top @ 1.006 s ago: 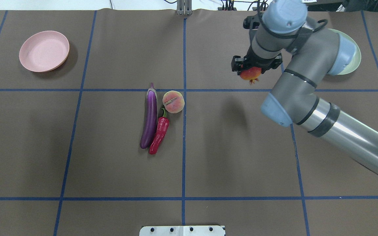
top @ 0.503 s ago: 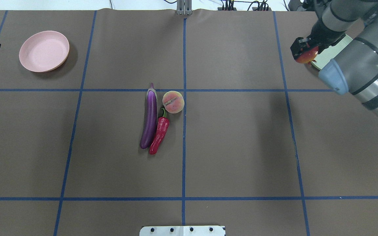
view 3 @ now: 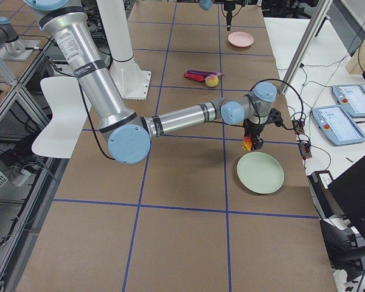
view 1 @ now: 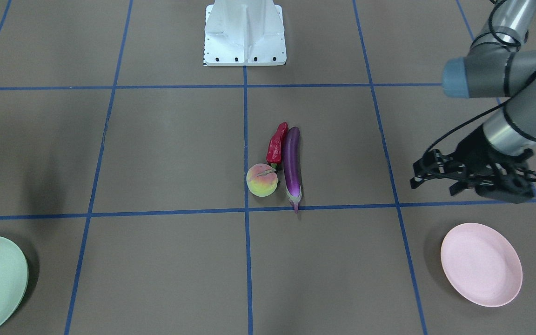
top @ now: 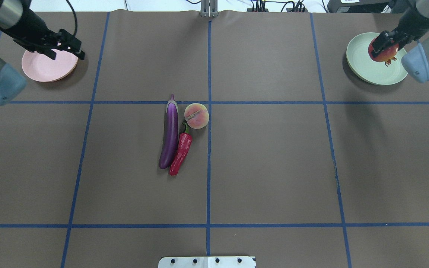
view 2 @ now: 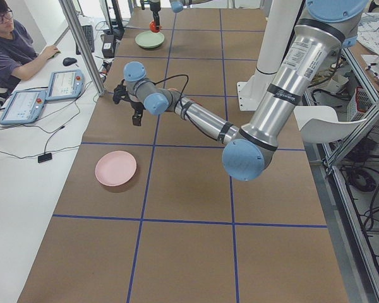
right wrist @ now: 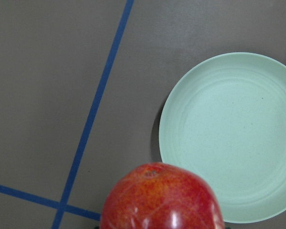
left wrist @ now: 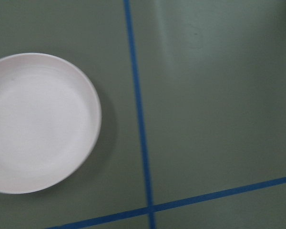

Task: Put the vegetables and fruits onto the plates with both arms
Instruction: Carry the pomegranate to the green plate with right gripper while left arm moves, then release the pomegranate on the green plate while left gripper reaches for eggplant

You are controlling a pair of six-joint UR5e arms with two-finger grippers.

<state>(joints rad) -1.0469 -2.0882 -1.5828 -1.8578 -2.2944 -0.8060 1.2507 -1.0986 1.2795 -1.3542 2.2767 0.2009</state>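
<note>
My right gripper [top: 385, 44] is shut on the red pomegranate and holds it above the pale green plate [top: 371, 70] at the far right. The right wrist view shows the pomegranate [right wrist: 162, 198] beside the plate's [right wrist: 233, 138] near-left rim. My left gripper [top: 67, 54] is open and empty, above the right edge of the pale pink plate [top: 43, 69]. The purple eggplant [top: 169, 136], the red chili [top: 181, 150] and the peach [top: 196, 115] lie together at the table's middle.
The white base block [top: 207, 261] sits at the near edge. Blue tape lines mark a grid on the brown mat. An operator [view 2: 12, 44] sits with tablets at the table's far side.
My right arm has carried the pomegranate right and away, from near the middle to above the green plate. My left arm has come in from the left to above the pink plate.
</note>
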